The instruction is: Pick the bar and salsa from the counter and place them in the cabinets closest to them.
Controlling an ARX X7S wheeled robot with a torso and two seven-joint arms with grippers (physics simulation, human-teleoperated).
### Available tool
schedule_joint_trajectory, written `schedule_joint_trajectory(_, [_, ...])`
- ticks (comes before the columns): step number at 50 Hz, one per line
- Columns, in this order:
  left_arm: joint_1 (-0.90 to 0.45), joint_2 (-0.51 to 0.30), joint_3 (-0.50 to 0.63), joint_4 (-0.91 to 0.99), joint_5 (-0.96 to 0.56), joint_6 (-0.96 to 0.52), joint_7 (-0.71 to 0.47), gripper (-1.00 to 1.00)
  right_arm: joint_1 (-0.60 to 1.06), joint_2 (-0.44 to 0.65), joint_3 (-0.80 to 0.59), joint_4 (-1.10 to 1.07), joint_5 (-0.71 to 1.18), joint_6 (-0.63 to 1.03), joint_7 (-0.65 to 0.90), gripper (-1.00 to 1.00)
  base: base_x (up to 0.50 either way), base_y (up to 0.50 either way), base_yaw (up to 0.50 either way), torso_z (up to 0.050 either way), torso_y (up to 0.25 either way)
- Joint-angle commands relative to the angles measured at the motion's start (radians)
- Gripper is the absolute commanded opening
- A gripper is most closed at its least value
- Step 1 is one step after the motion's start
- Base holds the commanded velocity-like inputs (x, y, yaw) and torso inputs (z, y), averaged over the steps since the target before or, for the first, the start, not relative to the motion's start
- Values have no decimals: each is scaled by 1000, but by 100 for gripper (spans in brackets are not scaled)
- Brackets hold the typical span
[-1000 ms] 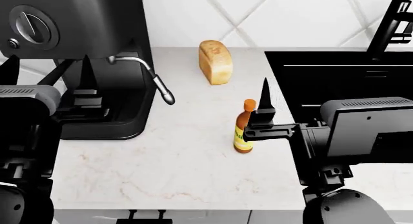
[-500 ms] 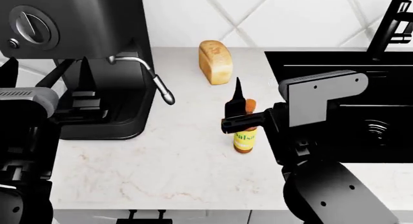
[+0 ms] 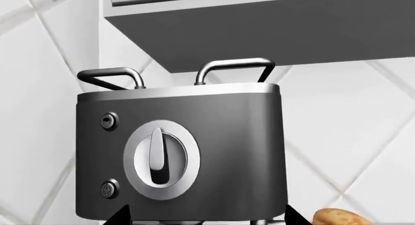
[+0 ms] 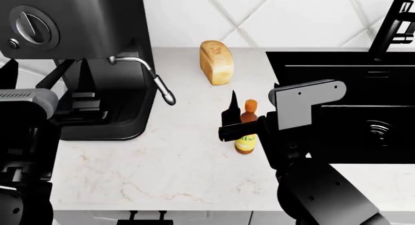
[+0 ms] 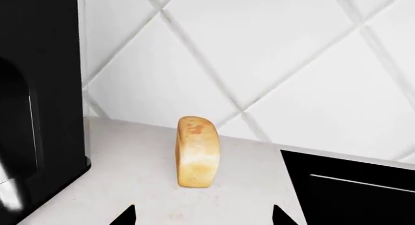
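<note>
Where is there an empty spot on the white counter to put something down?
The widest bare patch of the counter is the front part, below the coffee machine and the salsa. Another lies between the machine's steam wand and the bread loaf. It is crowded around the salsa, where the right gripper hangs.

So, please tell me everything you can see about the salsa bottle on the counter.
The salsa bottle is small and amber-brown, with an orange cap and a yellow label. It stands upright on the white marble-look counter, in front of the bread loaf, beside the black sink. The right gripper is at it, partly hiding its label; whether the fingers touch it cannot be told.
</note>
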Motion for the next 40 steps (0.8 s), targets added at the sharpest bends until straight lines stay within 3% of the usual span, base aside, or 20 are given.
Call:
schedule_joint_trajectory(1, [9,-4,2,-4,1,10,-1,100,-33,-1,4,18,5,-28,8,100,0,0,0,0,0])
schedule_joint_trajectory(40, [4,-14,23,-11,-2,20,-12,100,-154,-1,5,42,66,-73,9,100,0,0,0,0,0])
